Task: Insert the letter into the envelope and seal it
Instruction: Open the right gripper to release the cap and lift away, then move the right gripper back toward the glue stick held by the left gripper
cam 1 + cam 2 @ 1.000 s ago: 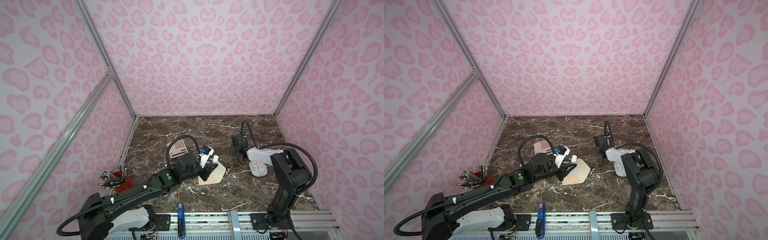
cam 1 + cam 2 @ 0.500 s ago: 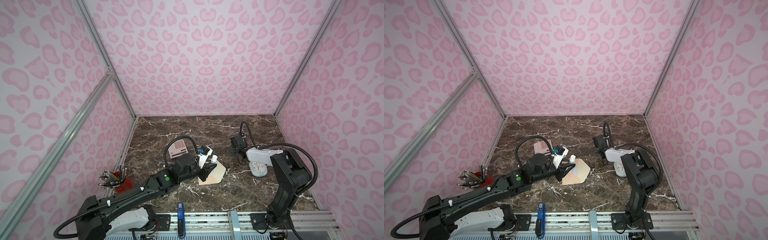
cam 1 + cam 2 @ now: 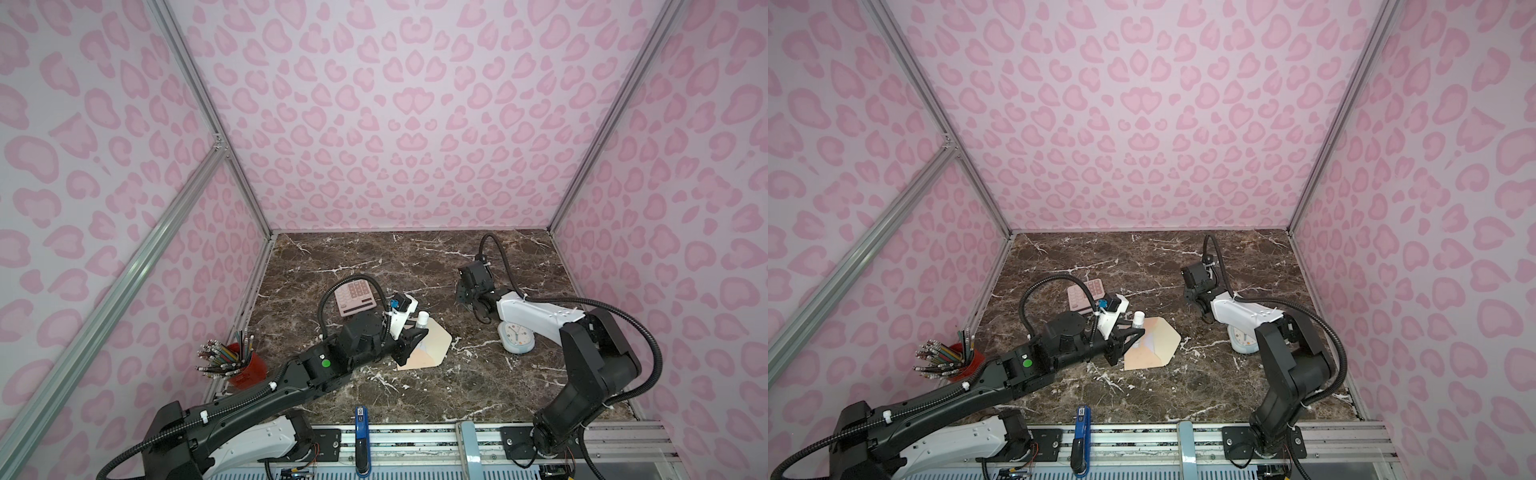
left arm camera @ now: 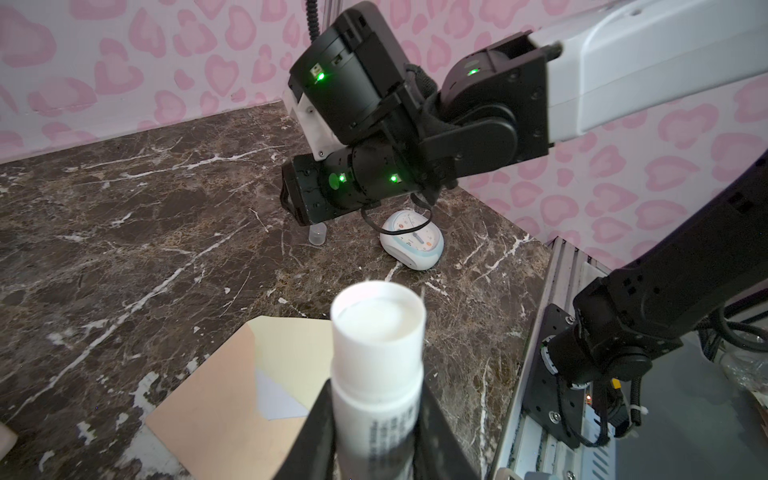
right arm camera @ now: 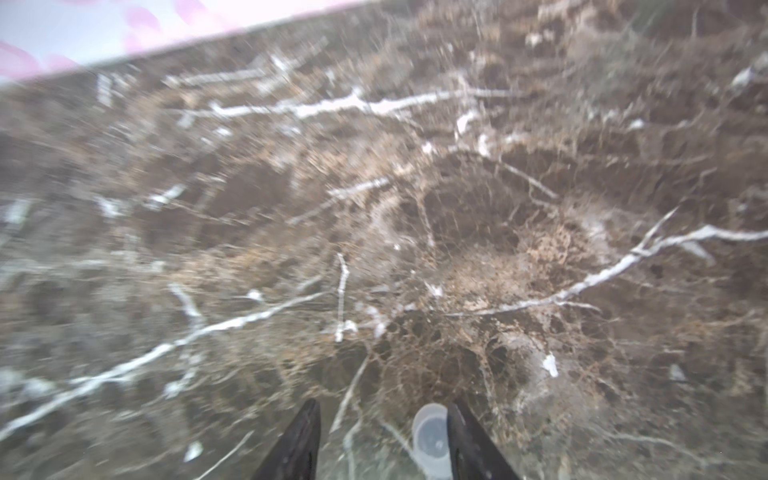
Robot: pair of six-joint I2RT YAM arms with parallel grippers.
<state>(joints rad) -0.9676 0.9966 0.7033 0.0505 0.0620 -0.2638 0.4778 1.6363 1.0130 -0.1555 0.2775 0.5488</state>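
Note:
The peach envelope (image 3: 419, 357) lies flat mid-table with its cream flap (image 4: 291, 345) folded open. A white corner of the letter (image 4: 278, 401) shows at the envelope's mouth. My left gripper (image 4: 376, 399) is shut on an uncapped white glue stick (image 4: 378, 353), held well above the envelope's near-left side; in both top views the stick (image 3: 422, 320) (image 3: 1138, 319) points up and to the right. My right gripper (image 5: 382, 405) hovers low over bare marble at the right rear, open. A small translucent cap (image 5: 432, 436) stands on the table below that gripper.
A pink calculator (image 3: 355, 297) lies behind the left gripper. A small white and blue clock (image 3: 517, 336) sits under the right forearm. A red cup of pencils (image 3: 245, 365) stands at the left wall, and a blue stapler (image 3: 361, 432) rests on the front rail.
The right gripper's jaws have spread apart, leaving the cap standing on the table. The left arm with the glue stick has shifted slightly left.

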